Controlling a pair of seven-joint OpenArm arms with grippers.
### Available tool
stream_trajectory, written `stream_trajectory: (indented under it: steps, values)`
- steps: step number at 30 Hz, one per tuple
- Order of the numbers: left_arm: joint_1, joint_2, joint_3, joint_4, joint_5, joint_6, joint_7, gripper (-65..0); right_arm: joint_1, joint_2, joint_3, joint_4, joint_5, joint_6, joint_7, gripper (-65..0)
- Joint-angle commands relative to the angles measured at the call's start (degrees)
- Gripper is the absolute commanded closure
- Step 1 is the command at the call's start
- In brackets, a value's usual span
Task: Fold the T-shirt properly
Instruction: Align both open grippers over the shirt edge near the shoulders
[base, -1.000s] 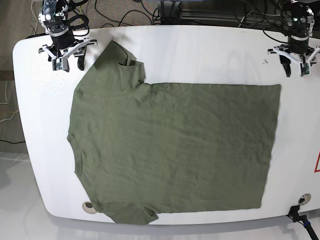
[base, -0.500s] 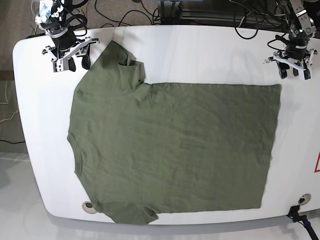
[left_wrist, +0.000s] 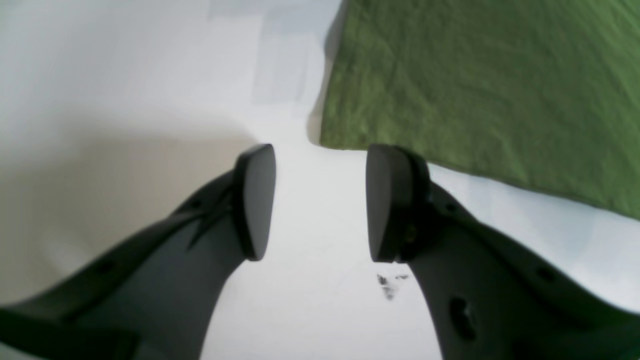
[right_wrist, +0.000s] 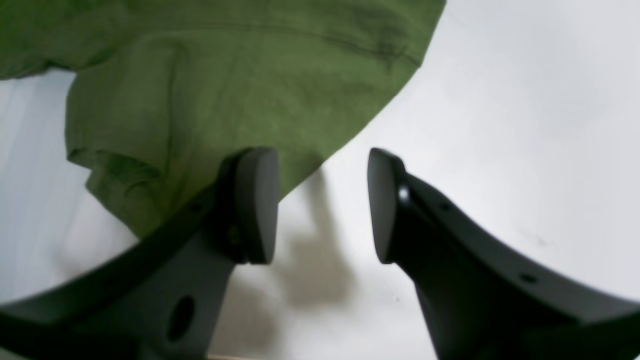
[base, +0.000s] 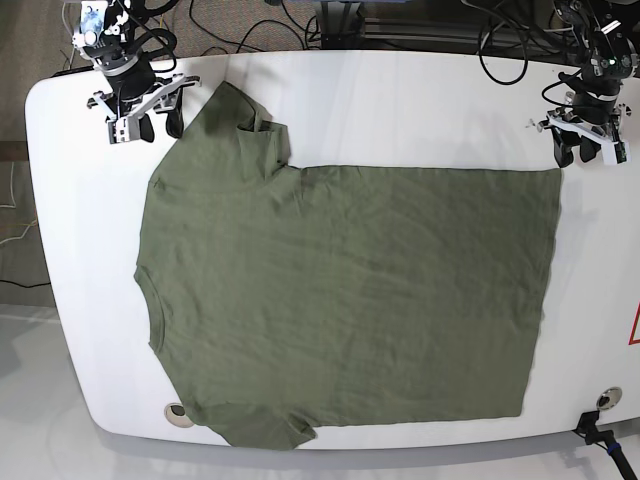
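Note:
The olive-green T-shirt (base: 350, 300) lies spread flat on the white table (base: 420, 100), neck to the left and hem to the right. Its far sleeve (base: 250, 135) is partly folded onto itself. My right gripper (base: 146, 128) hovers open just left of that sleeve. In the right wrist view its fingers (right_wrist: 257, 205) flank the sleeve's edge (right_wrist: 225, 85), and the right gripper (right_wrist: 322, 205) holds nothing. My left gripper (base: 583, 152) is open just beyond the far hem corner (base: 555, 175). The left wrist view shows the left gripper (left_wrist: 320, 200) empty over bare table, close to that corner (left_wrist: 450, 75).
Cables (base: 250, 30) lie behind the table's far edge. A round grommet (base: 175, 411) sits near the front left edge and a black fitting (base: 600, 402) at the front right. A small dark smudge (left_wrist: 387, 287) marks the table by the left gripper.
The right gripper has shifted a little right, toward the sleeve. The left gripper has turned and moved slightly down near the hem corner. The T-shirt has not moved.

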Motion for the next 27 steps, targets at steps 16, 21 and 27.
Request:
stream_trajectory:
  steps: [16, 21, 27]
  values:
    - [-1.32, -0.75, -0.05, -0.16, -0.02, -0.77, -2.08, -27.1, -1.48, 0.38, -0.07, 0.73, -0.28, 3.70, 0.86, -28.4]
    - [-2.09, -0.90, 0.26, -0.91, -0.01, -0.76, -1.88, -26.9, -2.45, 0.14, -0.89, 0.47, -3.00, 4.13, 1.09, -28.3]
    - [-2.09, -0.96, 0.27, -0.84, -0.01, -0.97, -1.48, -26.9, -3.64, 0.14, -1.99, 0.48, -4.26, 3.77, 1.01, -28.3]
